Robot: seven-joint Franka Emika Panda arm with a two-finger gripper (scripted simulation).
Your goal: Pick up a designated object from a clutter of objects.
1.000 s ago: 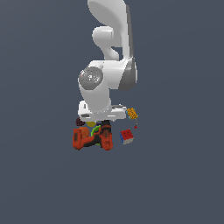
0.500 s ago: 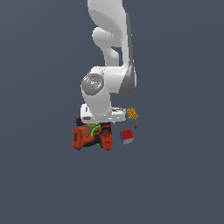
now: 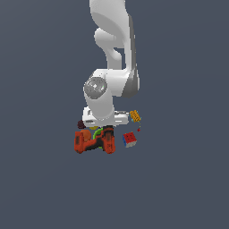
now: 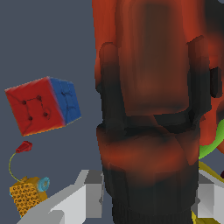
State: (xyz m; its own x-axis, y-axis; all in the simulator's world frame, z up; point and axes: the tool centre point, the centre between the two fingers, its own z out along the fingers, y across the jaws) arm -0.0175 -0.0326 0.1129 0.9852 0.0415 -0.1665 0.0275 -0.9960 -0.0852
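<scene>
The drill (image 4: 148, 109) looks like matt red-orange and black plastic, the puzzle cube (image 4: 43, 105) like smooth coloured plastic, and the arm (image 3: 112, 85) is glossy white with a shiny metal-looking joint cap.

Red-orange and black cordless power drill (image 4: 148, 109) is filling most of the wrist view, its dark body sitting between two grey gripper fingers (image 4: 89, 194). Red and blue puzzle cube (image 4: 43, 105) is lying apart beside it; small yellow-orange toy with blue wheel (image 4: 27, 194) is sitting near the cube. A green rim (image 4: 210, 146) is peeking past the drill.
</scene>
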